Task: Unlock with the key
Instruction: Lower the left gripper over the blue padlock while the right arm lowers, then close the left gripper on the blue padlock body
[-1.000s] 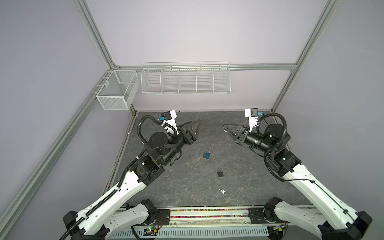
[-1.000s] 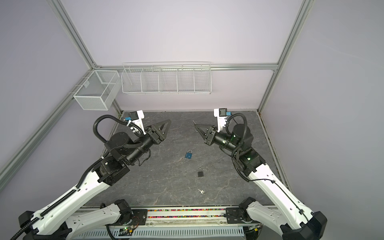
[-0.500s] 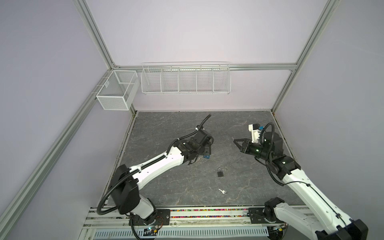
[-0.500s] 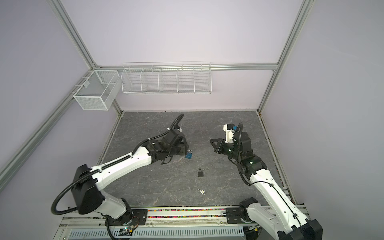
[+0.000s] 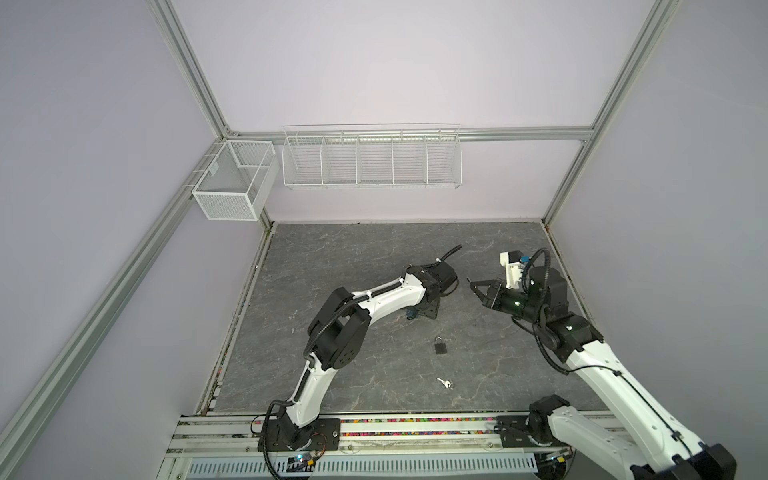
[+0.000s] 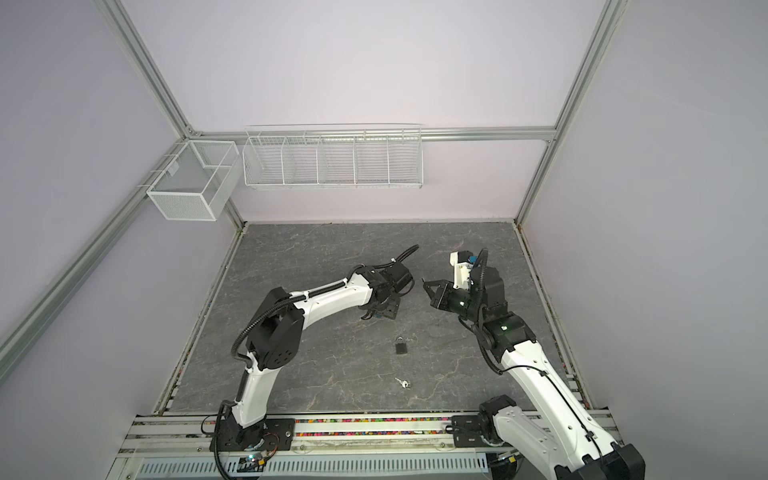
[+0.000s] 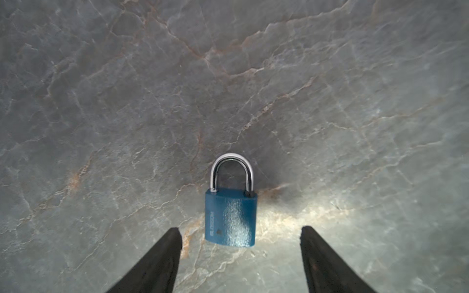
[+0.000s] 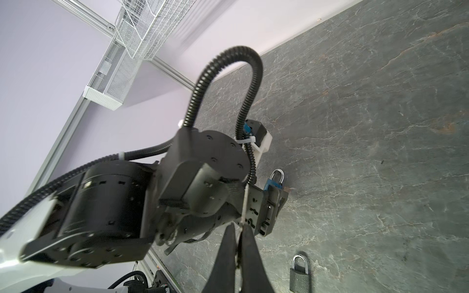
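— Where's the key?
— Nearest of everything. The small silver key (image 5: 445,382) lies on the grey table (image 5: 332,266), close to the near edge, with nothing touching it.
— And the locks?
— A black padlock (image 5: 440,345) lies flat just beyond the key. Farther on and a little left, the blue padlock (image 7: 231,218) lies flat too, its shackle seated in the body.
— Is anything on it?
— The left gripper (image 7: 240,229) is down over it. Its fingers (image 7: 162,258) are spread to either side of the blue body, and the left wrist view shows a gap on both sides.
— The other arm?
— The right gripper (image 5: 473,284) hangs above the table to the right. Its tips are pressed together, holding another thin metal key, and it points left.
— Behind?
— White wire baskets (image 5: 372,160) on the far wall.
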`<state>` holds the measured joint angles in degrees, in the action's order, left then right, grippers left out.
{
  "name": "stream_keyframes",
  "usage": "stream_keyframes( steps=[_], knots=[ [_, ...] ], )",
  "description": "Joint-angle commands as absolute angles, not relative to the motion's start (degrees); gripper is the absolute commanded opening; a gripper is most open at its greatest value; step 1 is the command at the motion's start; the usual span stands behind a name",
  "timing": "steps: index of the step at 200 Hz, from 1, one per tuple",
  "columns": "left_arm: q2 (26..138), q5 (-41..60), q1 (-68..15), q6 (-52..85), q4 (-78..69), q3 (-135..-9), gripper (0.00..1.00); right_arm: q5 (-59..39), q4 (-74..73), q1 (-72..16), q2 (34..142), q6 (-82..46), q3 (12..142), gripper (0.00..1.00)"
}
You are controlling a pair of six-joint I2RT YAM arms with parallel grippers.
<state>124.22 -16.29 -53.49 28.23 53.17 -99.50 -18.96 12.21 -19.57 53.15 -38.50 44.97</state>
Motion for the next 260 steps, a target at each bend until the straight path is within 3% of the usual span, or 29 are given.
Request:
stream_keyframes(
  steps=[1,107,152,211,260],
  knots=[
    [125.86,-18.01,-53.31,28.65,59.29,-102.58,0.73,-19.25,11.47,-19.17,52.30,-37.96,44.12,0.06],
    [126.58,-8.23,-49.95,28.12,54.05,-98.71,0.59,-20.68,9.05,-18.91,52.86,-39.55,43.07,0.06],
    [126.91,-7.12,-49.53,28.66,54.33,-99.40,0.49,-21.62,8.00,-18.98,53.83,-40.33,42.95,0.06],
    [125.70,-5.69,-49.41,29.26,54.28,-96.93,0.48,-21.62,7.65,-18.92,53.80,-40.74,42.63,0.06],
    [123.98,-5.77,-48.18,31.47,52.34,-93.98,0.39,-22.06,7.29,-18.92,53.88,-40.73,42.53,0.06]
  ],
)
